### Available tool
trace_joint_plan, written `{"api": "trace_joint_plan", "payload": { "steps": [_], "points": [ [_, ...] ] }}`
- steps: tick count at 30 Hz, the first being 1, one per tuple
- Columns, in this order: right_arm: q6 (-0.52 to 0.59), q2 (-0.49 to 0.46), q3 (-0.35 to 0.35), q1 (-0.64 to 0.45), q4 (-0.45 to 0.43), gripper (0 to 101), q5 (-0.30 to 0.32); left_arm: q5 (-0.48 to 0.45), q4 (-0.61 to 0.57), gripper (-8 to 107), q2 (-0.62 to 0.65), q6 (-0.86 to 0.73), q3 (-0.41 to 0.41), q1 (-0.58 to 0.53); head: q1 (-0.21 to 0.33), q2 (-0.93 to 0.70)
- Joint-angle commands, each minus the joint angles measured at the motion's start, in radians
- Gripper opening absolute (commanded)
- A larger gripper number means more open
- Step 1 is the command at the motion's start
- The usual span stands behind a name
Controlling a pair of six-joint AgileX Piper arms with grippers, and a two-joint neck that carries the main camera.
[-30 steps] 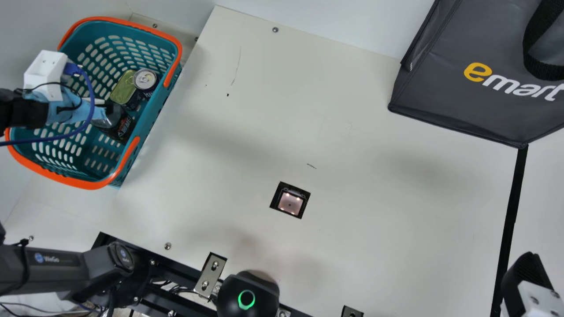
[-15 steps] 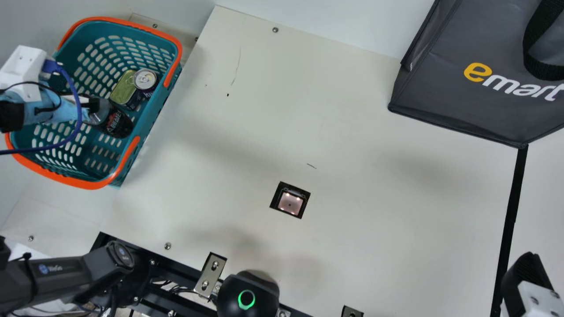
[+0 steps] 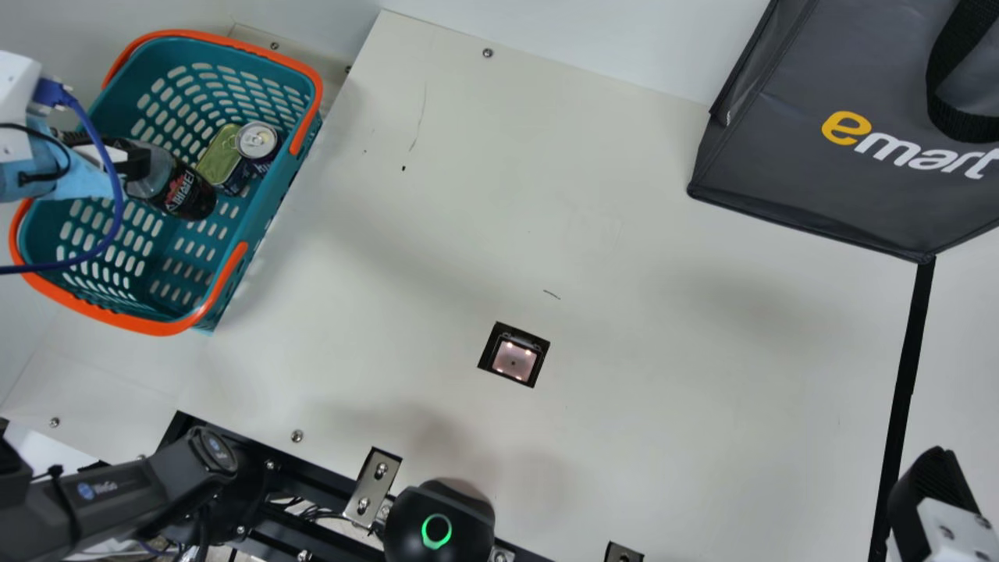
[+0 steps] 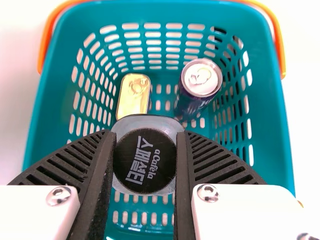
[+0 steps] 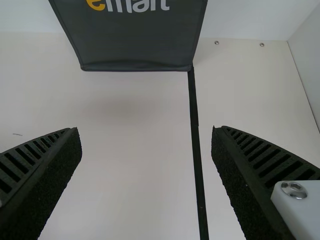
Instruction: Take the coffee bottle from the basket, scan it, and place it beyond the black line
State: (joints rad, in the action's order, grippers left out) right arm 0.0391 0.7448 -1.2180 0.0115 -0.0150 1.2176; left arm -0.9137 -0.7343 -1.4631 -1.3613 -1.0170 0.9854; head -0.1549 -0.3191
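So the left gripper (image 3: pixel 140 161) has its jaws snug around the coffee bottle (image 3: pixel 186 193), in or just above the teal basket (image 3: pixel 267 204), can't tell which. Right gripper (image 3: pixel 930 488) is spread super wide.

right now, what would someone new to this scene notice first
The teal basket with orange handles at the main view's left probably catches the eye first, with the dark-capped coffee bottle gripped by the left gripper over it. Next comes the big dark grey bag at upper right, then the lit scanner set in the pale table.
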Motion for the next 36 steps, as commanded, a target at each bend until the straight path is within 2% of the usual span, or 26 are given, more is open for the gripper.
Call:
{"api": "trace_joint_plan", "payload": {
  "steps": [1,15,36],
  "points": [
    [0.000,0.000,0.000,0.000,0.000,91,0.000,-0.023,0.001,10,0.008,0.004,-0.014,0.003,0.017,-0.002],
    [0.000,0.000,0.000,0.000,0.000,91,0.000,-0.180,-0.023,10,0.102,0.041,-0.111,-0.007,0.017,-0.002],
    [0.000,0.000,0.000,0.000,0.000,91,-0.001,-0.304,-0.069,10,0.186,0.132,-0.251,-0.090,0.017,-0.002]
  ]
}}
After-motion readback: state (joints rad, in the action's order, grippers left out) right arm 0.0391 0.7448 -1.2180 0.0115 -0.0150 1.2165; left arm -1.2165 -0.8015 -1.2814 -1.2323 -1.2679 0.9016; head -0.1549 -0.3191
